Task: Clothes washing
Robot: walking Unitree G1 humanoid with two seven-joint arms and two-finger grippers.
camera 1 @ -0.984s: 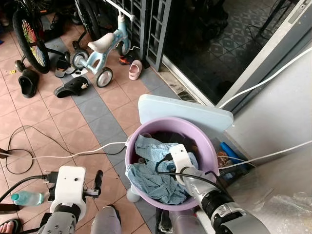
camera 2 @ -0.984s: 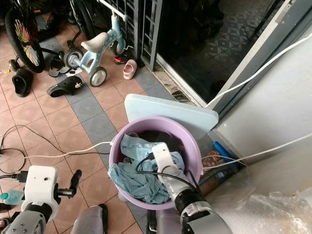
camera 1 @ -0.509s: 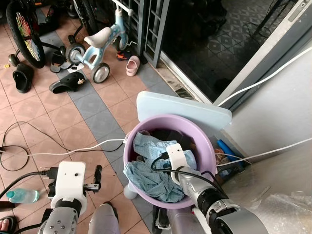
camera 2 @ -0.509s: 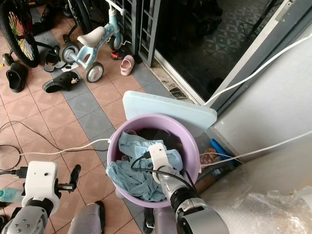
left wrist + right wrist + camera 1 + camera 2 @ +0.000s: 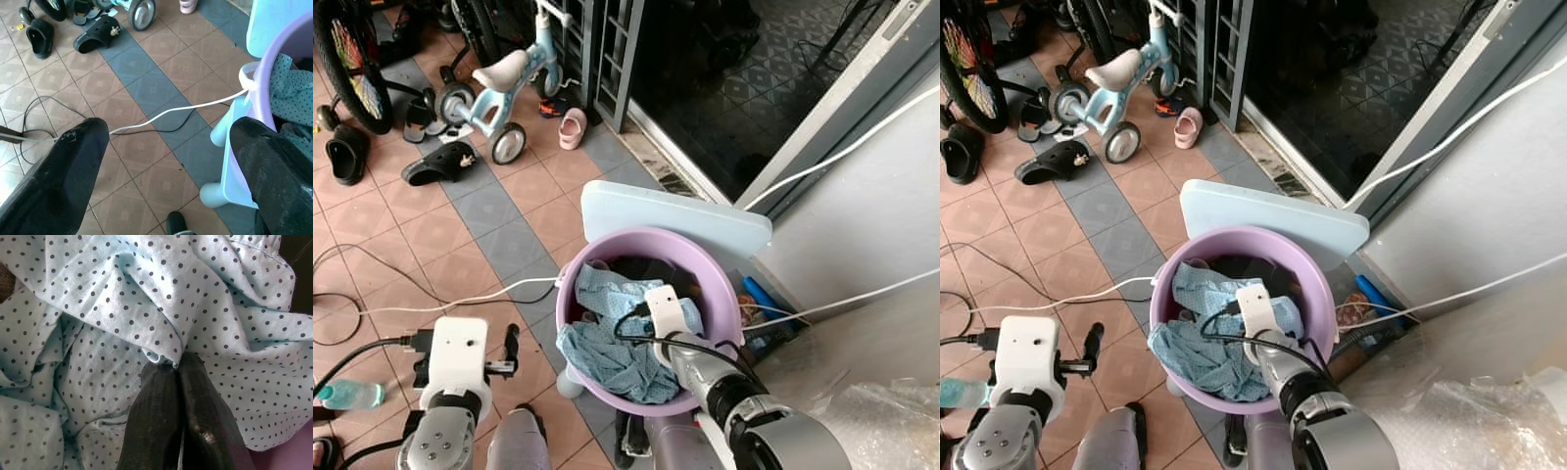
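Purple basin [image 5: 724, 294] stands on a pale blue stool [image 5: 222, 164] on the tiled floor [image 5: 440, 235], just in front of a light blue board [image 5: 675, 217] that leans behind its far rim. Basin holds a light blue dotted cloth [image 5: 607, 343] heaped along the near and left inner wall; darker clothing [image 5: 641, 269] lies toward the far rim.

Right gripper [image 5: 177, 369] is down inside the basin, near its middle. In the right wrist view its 2 black fingers [image 5: 156, 421] are pressed together with a fold of the dotted cloth pinched at the tips: clenched on the cloth. The white wrist housing [image 5: 664, 310] sits just above the cloth heap.

Left gripper [image 5: 166, 161] hangs over the floor to the left of the basin, apart from it. Its 2 fingers stand wide apart, released, nothing between them. Below it a white cable [image 5: 171, 113] runs across the tiles to the basin's left rim.

Floor, far left corner: a small blue tricycle [image 5: 514, 83], a pink shoe [image 5: 572, 128], black sandals [image 5: 445, 164], part of a bicycle wheel [image 5: 347, 69]. A plastic bottle [image 5: 347, 395] lies at the near left edge. To the right, a grey wall [image 5: 862, 225] with 2 white cables [image 5: 847, 152] across it; a dark doorway [image 5: 744, 69] lies beyond the board.
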